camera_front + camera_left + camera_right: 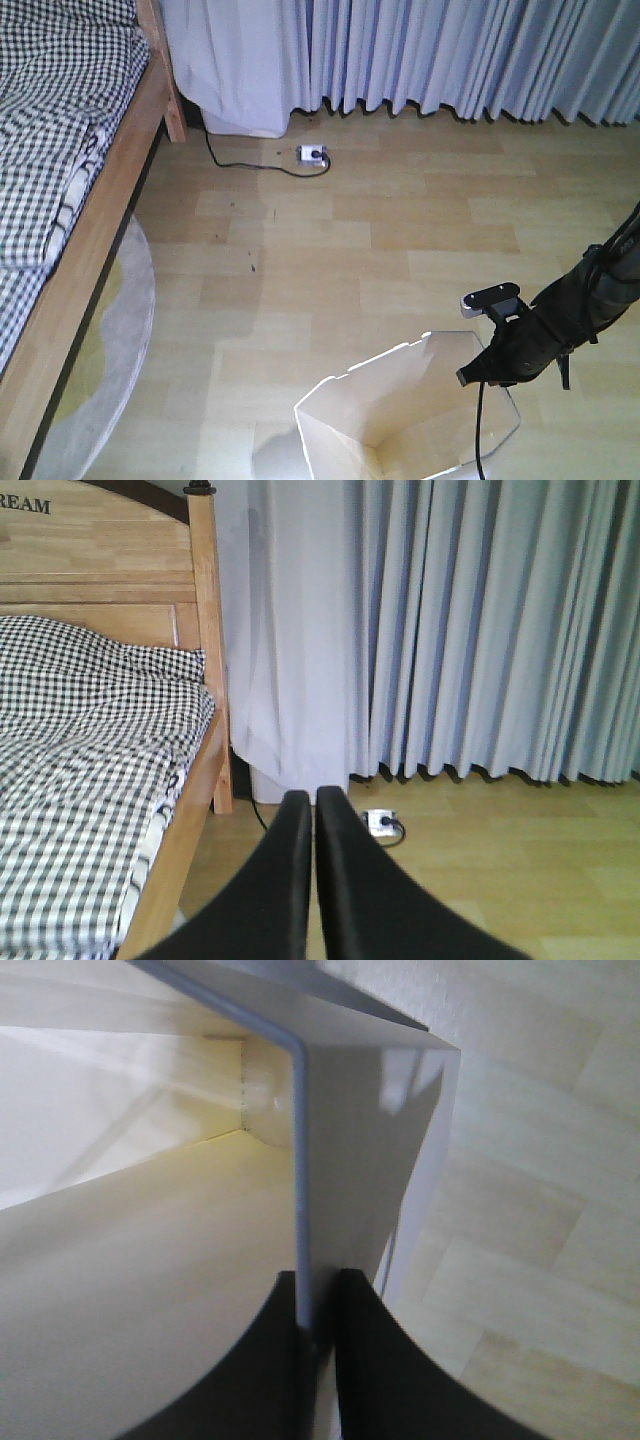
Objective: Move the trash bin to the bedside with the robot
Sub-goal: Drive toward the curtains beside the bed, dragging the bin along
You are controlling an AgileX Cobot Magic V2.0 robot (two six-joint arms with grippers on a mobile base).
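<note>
Fingers (285,1360) of the right gripper (318,1290) are clamped on the thin upright wall of the trash bin (150,1260), one black pad inside the cream interior and one outside, just below the rim. The left gripper (312,802) is pressed closed on nothing, its two tips almost touching, and it points toward the bed (100,780) and the curtain (480,630).

From the front view, the right gripper (482,372) sits at the right side of the bin's rim. The trash bin (335,440) stands low in the picture on the wooden floor (380,230), well apart from the bed (75,270) on the left. A round rug (115,340) lies beside the bed frame, and a power strip (313,154) lies near the curtain.

The grasp looks made, so the carrying step appears to be in hand. The next move likely calls for taking the bin leftward toward the bed while keeping a firm pinch on the flexible wall.

The bin's lower part is cut off at the picture's edge, so whether it rests on the floor or is lifted cannot be told. The left arm is not seen from the front.
</note>
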